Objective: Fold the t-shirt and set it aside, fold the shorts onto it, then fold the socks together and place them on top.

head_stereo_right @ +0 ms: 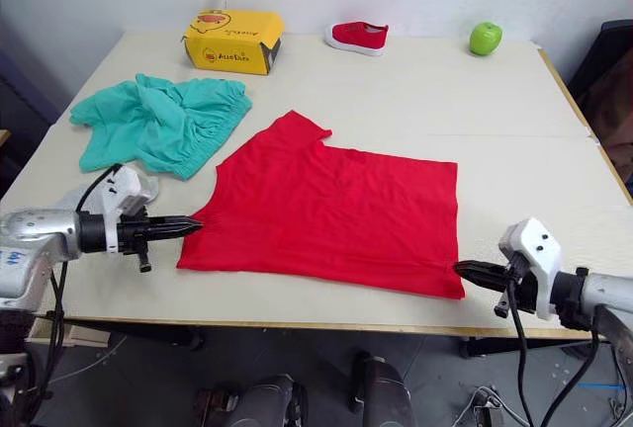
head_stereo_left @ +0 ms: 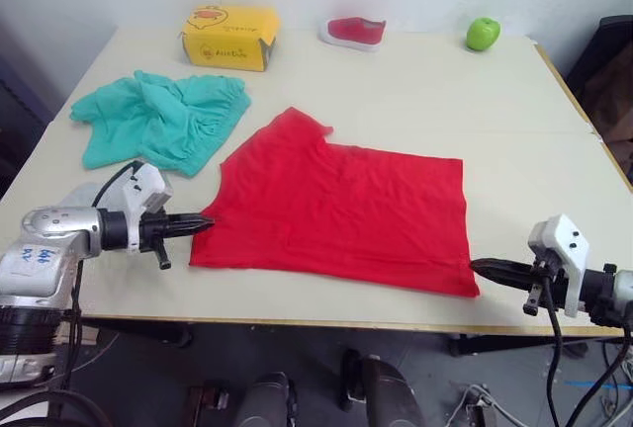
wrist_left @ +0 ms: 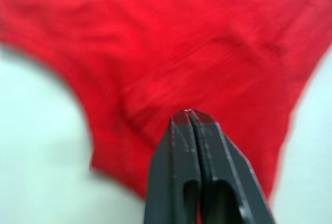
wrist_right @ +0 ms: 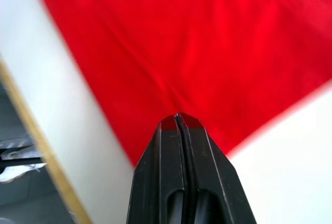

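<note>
- On the table, the t-shirt is spread mostly flat near the front edge, with the shorts bunched just beyond its left corner.
- The left gripper is seen at the shirt's near left edge, its jaws pressed together above the cloth in the left wrist view.
- The right gripper is seen at the near right corner, its jaws likewise closed above the hem.
- A fold of the shirt is judged to be the step in hand; both corners should be lifted together and kept level, so that the cloth is carried over itself without a twist.
- Edges should be matched before release, and the shorts should be kept out from under the fold.
- A yellow box is seen at the far side, its contents not visible.
- Beside it lie a shoe and a green apple.
- The socks can be partly made out behind the left gripper.
</note>
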`<control>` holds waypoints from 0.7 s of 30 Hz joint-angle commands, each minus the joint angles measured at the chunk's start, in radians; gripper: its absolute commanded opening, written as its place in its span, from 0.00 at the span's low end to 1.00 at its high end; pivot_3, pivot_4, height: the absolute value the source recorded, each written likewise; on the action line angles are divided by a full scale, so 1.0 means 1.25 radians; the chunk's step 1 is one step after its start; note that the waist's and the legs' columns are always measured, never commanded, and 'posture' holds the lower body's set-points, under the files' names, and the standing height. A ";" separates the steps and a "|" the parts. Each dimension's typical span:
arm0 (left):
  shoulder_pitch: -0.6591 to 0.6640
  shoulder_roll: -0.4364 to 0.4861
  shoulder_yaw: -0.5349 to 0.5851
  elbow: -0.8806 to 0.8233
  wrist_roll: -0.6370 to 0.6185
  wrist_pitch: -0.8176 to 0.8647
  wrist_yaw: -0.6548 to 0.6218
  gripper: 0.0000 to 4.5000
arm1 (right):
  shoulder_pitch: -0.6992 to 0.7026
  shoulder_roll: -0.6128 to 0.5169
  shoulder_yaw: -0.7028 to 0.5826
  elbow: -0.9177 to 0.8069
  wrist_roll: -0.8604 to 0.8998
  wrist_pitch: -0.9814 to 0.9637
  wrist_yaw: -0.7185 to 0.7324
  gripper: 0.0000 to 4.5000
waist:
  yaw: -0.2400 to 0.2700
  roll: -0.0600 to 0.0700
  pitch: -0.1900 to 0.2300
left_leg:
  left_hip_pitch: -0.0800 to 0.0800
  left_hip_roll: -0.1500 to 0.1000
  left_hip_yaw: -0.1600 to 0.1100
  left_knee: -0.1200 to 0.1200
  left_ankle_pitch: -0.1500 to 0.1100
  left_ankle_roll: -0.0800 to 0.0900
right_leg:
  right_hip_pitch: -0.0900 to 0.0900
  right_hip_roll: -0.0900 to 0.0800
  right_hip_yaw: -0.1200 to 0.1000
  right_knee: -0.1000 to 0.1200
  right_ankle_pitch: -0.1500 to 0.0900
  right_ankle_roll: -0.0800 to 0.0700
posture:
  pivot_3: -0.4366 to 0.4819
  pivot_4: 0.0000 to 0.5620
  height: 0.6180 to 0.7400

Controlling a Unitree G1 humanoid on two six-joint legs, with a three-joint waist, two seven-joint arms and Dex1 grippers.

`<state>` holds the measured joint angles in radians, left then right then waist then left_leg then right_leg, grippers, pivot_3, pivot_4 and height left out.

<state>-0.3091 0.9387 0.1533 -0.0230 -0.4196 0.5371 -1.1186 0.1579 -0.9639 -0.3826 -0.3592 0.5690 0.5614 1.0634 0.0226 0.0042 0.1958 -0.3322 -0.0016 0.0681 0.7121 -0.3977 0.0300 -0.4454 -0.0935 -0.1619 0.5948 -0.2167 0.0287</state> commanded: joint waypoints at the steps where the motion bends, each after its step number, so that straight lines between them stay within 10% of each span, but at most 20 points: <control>1: 0.062 0.051 0.039 -0.119 -0.034 0.007 -0.048 0.27 | 0.014 -0.023 0.001 -0.042 -0.015 -0.041 0.037 0.08 | 0.002 0.000 0.000 | 0.000 0.000 0.000 0.000 0.000 0.000 | 0.000 0.000 0.000 0.000 0.000 0.000 | 0.48 0.27 1.00; 9: 0.147 0.065 -0.020 -0.114 0.111 -0.177 -0.017 0.81 | 0.024 -0.048 0.116 -0.053 -0.160 -0.177 0.056 0.64 | 0.006 0.001 0.001 | 0.000 0.000 0.000 0.000 0.000 0.000 | 0.000 0.000 0.000 -0.004 0.000 0.000 | 0.48 0.27 1.00; 17: 0.104 0.005 -0.082 -0.033 0.173 -0.234 0.031 0.81 | -0.032 -0.024 0.204 0.025 -0.239 -0.209 0.020 0.64 | 0.004 0.001 0.001 | 0.000 0.000 0.000 0.000 0.000 0.001 | 0.000 0.000 0.000 -0.003 0.000 0.000 | 0.48 0.27 1.00; 21: 0.092 -0.015 -0.110 0.012 0.202 -0.270 0.039 0.67 | -0.056 -0.016 0.223 0.062 -0.256 -0.216 0.010 0.42 | 0.003 0.001 0.001 | 0.000 0.000 0.001 0.000 0.000 0.001 | 0.000 0.000 0.000 -0.003 0.000 0.000 | 0.48 0.27 1.00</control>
<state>-0.1923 0.9202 0.0246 -0.0251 -0.1935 0.2182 -1.0816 0.0927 -0.9887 -0.1061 -0.2931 0.2622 0.3032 1.0863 0.0265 0.0057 0.1966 -0.3323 -0.0020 0.0690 0.7118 -0.3980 0.0310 -0.4457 -0.0934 -0.1621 0.5915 -0.2170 0.0283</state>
